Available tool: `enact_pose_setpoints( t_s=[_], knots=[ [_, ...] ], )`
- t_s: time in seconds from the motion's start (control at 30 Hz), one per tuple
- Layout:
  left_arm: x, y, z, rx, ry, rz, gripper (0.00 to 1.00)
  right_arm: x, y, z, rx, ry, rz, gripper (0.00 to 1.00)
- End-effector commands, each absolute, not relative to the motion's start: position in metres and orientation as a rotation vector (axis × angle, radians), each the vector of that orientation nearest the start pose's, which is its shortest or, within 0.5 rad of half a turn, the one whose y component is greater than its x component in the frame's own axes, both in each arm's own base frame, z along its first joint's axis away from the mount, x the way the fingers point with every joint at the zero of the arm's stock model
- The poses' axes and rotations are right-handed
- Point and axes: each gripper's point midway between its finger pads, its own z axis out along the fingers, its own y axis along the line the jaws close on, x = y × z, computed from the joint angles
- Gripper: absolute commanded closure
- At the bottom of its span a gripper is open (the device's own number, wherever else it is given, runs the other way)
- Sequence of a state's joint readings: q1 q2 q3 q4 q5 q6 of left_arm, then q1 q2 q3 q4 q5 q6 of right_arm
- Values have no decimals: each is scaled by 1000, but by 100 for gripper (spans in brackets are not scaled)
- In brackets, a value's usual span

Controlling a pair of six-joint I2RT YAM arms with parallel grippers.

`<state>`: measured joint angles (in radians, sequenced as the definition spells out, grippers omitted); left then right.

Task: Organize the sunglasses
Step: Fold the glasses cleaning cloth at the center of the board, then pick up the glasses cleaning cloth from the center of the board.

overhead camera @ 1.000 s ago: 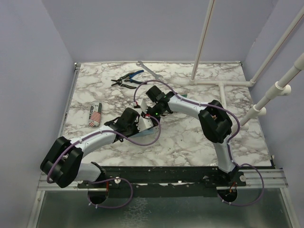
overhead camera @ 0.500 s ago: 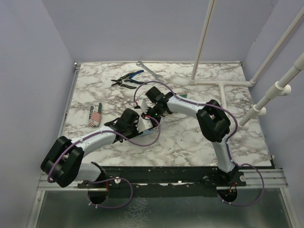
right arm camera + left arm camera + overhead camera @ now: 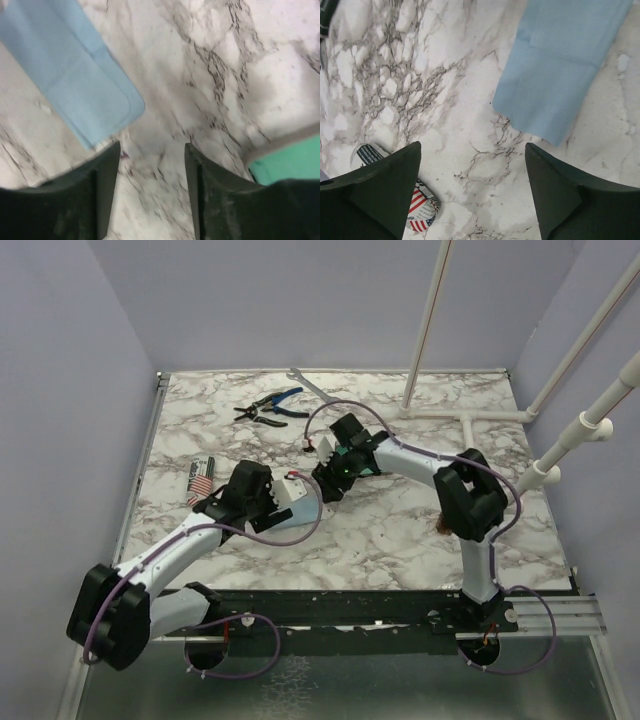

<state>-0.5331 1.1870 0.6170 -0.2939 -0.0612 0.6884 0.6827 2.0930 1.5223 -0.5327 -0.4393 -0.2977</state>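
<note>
The sunglasses do not show clearly in any view; a small brown shape (image 3: 441, 527) peeks out beside the right arm's elbow, too small to identify. A light blue cloth (image 3: 560, 65) lies flat on the marble table (image 3: 400, 530). It is ahead and to the right of my left gripper (image 3: 471, 146), whose jaws stand wide apart with only bare marble between them. My right gripper (image 3: 152, 145) is open too, over bare table, with the cloth (image 3: 70, 85) at its upper left. In the top view the left gripper (image 3: 296, 496) and right gripper (image 3: 325, 478) hang close together at mid-table.
A flag-printed oblong object (image 3: 201, 480) lies at the left, also by my left finger (image 3: 420, 210). Blue-handled pliers (image 3: 268, 408) and a wrench (image 3: 310, 388) lie at the back. White pipes (image 3: 470, 418) stand at the back right. A teal patch (image 3: 285, 167) shows at the right.
Both grippers went from shut to open. The left arm drew back to the left and the right gripper shifted slightly to the far right, so the two have come apart.
</note>
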Motion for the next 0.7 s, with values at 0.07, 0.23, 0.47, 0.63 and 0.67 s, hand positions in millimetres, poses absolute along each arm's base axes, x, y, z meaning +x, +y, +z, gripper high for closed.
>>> enact_pose_setpoints(
  t_s=[0.07,0.23,0.47,0.63,0.67],
  knots=[
    [209,-149,75,1617,1822,-287,14,292,348,85,-1608,1692,837,34],
    [190,-145,57,1744,1761,-327,23,241,349,61,-1871,1290,846,32],
    [186,-147,51,1784,1709,-368,31,250,368,38,-1896,1293,799,40],
    [189,-142,47,1784,1729,-348,41,256,373,29,-1877,1351,809,53],
    [189,-142,46,1783,1733,-343,43,258,372,27,-1871,1374,805,58]
  ],
)
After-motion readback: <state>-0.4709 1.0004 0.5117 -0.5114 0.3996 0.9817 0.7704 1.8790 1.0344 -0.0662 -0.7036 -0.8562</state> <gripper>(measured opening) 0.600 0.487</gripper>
